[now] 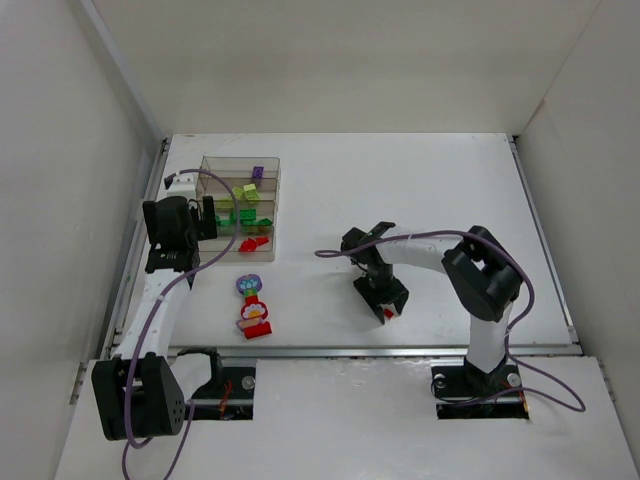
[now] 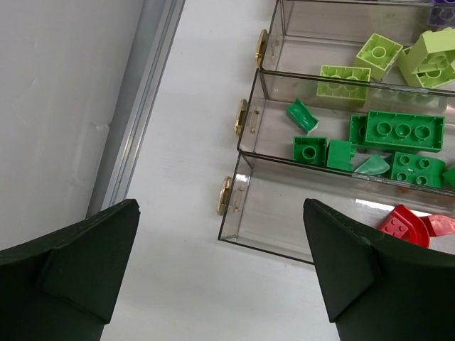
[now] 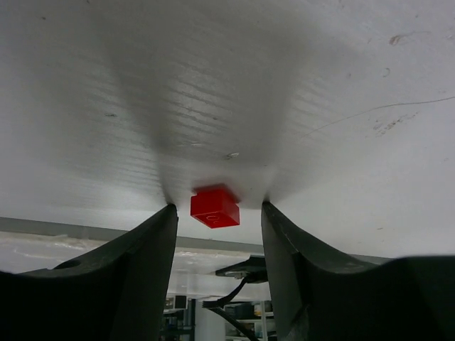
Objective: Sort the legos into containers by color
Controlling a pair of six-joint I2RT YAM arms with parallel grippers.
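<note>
The clear tray (image 1: 222, 170) stands at the left of the table, with purple (image 1: 258, 172), lime (image 1: 248, 192), dark green (image 1: 232, 214) and red (image 1: 252, 242) bricks each in their own compartment. In the left wrist view the lime bricks (image 2: 344, 77), green bricks (image 2: 403, 130) and red bricks (image 2: 404, 224) lie in adjoining compartments. My left gripper (image 2: 220, 234) is open and empty, above the table by the tray's near left corner. My right gripper (image 3: 217, 207) is open, its fingers on either side of a small red brick (image 3: 213, 206) on the table (image 1: 387, 314), with gaps on both sides.
The red-white-purple flower-topped piece (image 1: 254, 310) lies on the table in front of the tray. Brass hinges (image 2: 225, 195) line the tray's left end. A metal rail (image 1: 400, 351) runs along the table's near edge, close in front of the right gripper.
</note>
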